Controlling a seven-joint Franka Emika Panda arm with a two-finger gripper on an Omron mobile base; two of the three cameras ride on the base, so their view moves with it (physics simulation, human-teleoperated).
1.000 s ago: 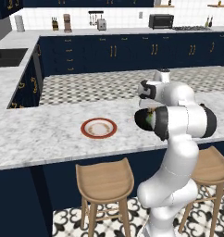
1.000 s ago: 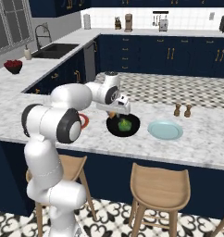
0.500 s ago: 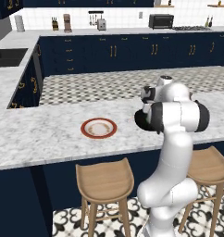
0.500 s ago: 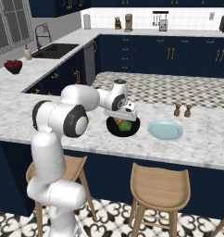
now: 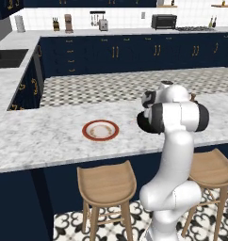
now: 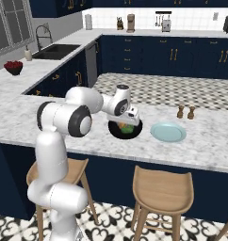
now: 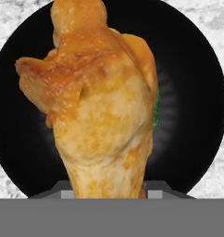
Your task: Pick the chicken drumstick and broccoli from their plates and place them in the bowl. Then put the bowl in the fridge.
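Note:
My gripper (image 6: 131,121) is shut on the chicken drumstick (image 7: 102,106), a lumpy golden-brown piece that hangs just above the glossy black bowl (image 6: 117,132). From the hand view the drumstick covers most of the bowl (image 7: 197,92), and a sliver of green broccoli (image 7: 156,111) shows behind it inside the bowl. The broccoli (image 6: 128,128) also shows in the bowl under the hand. The pale blue-green plate (image 6: 168,132) lies bare just right of the bowl. The red-rimmed white plate (image 5: 100,130) lies bare on the counter left of the arm. The fridge is out of view.
Two small shakers (image 6: 185,112) stand behind the pale plate. Wooden stools (image 6: 162,188) sit under the marble counter's (image 6: 205,146) front edge. A sink (image 6: 57,51) and a bowl of red fruit (image 6: 13,67) are far left on the side counter.
The hand has come down a little with the drumstick, from higher over the bowl to just above it. Bowl and plates have not moved.

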